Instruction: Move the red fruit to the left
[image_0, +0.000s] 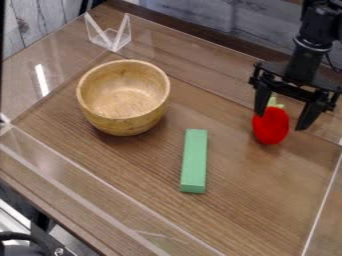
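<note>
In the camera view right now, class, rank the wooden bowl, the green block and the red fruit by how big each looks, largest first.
1. wooden bowl: clearly the largest.
2. green block: long but narrow and flat.
3. red fruit: the smallest, partly hidden by the gripper above it.

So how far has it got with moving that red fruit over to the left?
Barely started. The red fruit sits on the right side of the table, right of the green block and wooden bowl. In hand: the claw is down around it, open, jaws on either side, not gripping yet. Left: close, lift, carry it left and set it down.
</note>
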